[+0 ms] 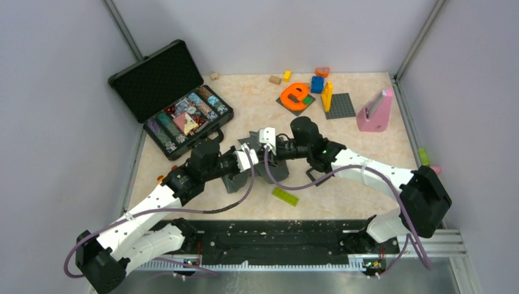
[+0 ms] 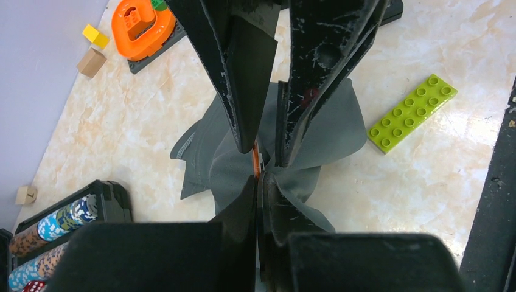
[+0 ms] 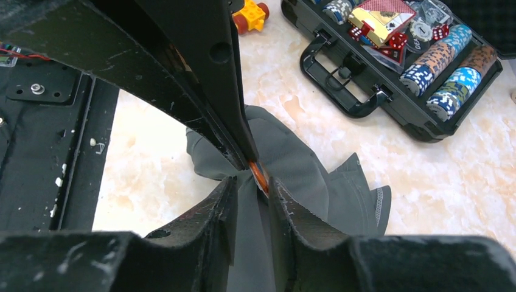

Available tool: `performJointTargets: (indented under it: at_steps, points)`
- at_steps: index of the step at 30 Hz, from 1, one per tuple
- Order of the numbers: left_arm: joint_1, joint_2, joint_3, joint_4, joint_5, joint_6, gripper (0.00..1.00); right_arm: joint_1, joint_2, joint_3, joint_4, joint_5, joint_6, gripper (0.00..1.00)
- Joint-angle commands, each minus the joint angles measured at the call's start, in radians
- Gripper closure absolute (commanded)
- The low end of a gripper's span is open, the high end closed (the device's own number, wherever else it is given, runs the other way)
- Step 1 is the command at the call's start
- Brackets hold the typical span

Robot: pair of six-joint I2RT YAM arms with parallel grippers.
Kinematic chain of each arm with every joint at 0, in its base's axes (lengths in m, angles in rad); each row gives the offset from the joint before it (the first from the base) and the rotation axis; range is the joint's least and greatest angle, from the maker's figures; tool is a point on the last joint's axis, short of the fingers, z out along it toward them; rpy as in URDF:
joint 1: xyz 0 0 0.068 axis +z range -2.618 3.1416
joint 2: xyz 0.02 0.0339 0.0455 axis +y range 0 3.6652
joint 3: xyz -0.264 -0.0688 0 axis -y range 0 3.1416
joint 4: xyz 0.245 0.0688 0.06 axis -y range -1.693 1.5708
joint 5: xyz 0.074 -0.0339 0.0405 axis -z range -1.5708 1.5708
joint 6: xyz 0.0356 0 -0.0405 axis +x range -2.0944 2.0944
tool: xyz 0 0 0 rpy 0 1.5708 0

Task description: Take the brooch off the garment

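**Brooch pinched between two sets of jaws, still on the cloth**

The brooch (image 2: pixel 255 163) shows only as a thin orange sliver, standing edge-on in a gathered knot of the garment (image 2: pixel 328 121). It sits exactly where the two arms meet. In the left wrist view it lies just above the tips of the left gripper (image 2: pixel 257 181), whose jaws are pressed together with a pinch of grey fabric between them. In the right wrist view it lies at the tips of the right gripper (image 3: pixel 251 185). Those jaws stand a narrow gap apart, and a fold of the cloth fills that gap. The sliver lies against the inner face of one of these fingers. Whether either pair grips the trinket itself or only the fabric around it cannot be told.

From that knot the shirt fans out in pleats and hangs crumpled over the desk (image 2: pixel 122 121), near its middle. A lime green brick (image 2: pixel 412 113) lies just beside the cloth, not touching it. Farther off are an orange letter toy (image 2: pixel 141 24) on a dark plate and an open black case (image 3: pixel 365 97) holding poker chips.
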Motion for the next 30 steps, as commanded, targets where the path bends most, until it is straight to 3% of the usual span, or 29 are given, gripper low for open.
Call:
performJointTargets:
  at_steps: [1, 11, 14, 18, 22, 25, 26, 27, 30]
  points:
    - [-0.006, -0.020, 0.037, 0.038, 0.026, 0.024, 1.00, 0.014, 0.008, 0.047, 0.006, -0.014, -0.056, 0.74]
    - [-0.008, -0.014, 0.043, 0.018, 0.075, 0.044, 1.00, 0.021, 0.007, 0.047, 0.013, 0.018, -0.077, 0.68]
    - [-0.007, -0.014, 0.041, 0.017, 0.067, 0.044, 1.00, 0.021, -0.001, 0.047, 0.010, 0.011, -0.089, 0.79]
    - [-0.008, -0.025, 0.038, 0.026, 0.071, 0.043, 1.00, 0.021, 0.001, 0.050, 0.002, -0.002, -0.086, 0.82]
    - [-0.007, -0.048, 0.017, 0.072, 0.013, -0.005, 1.00, 0.023, 0.008, 0.056, -0.014, 0.001, -0.090, 1.00]
    - [-0.008, -0.082, -0.017, 0.122, -0.045, -0.088, 0.78, 0.023, 0.003, 0.041, 0.004, 0.023, -0.079, 1.00]
    - [-0.007, -0.096, -0.034, 0.140, -0.047, -0.122, 0.61, 0.023, -0.003, 0.029, 0.020, 0.030, -0.075, 1.00]
    - [-0.008, -0.116, -0.054, 0.171, -0.039, -0.146, 0.53, 0.023, -0.010, 0.014, 0.044, 0.036, -0.069, 1.00]
    - [-0.007, -0.181, -0.128, 0.250, -0.038, -0.234, 0.50, 0.023, -0.039, -0.038, 0.127, 0.055, -0.036, 1.00]
